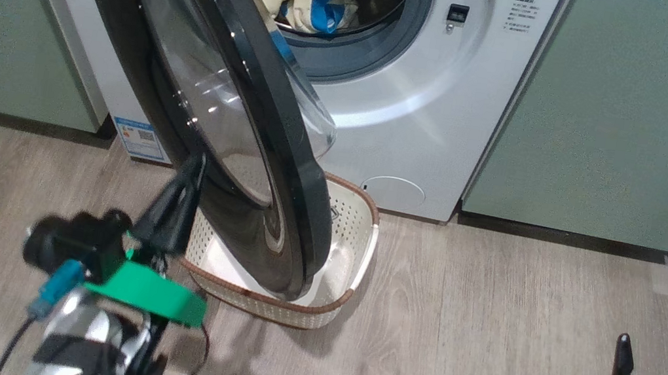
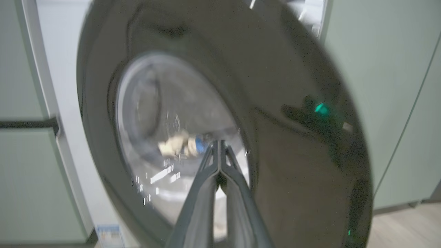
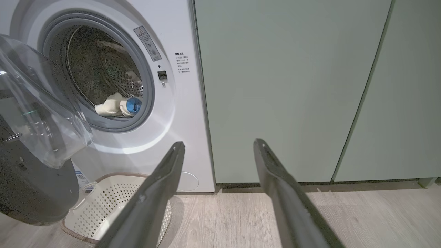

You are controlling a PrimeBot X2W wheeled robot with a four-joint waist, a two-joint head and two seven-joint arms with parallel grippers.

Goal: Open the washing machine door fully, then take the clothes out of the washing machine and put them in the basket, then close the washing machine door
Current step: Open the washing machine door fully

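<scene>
Low at frame left, my left pincer (image 1: 197,162), shut on nothing, points at the half-open washing machine door (image 1: 269,92) at centre-left, where I fear it skids off the gloss or knocks the rim into the basket (image 1: 365,200) beneath; my right pincer (image 1: 652,342) hangs open.

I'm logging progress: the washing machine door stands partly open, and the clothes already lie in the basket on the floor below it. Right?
Not quite. The right wrist view shows the clothes lying in the drum of the washing machine, not in the basket, where none can be seen. The washing machine door does stand partly open.
</scene>
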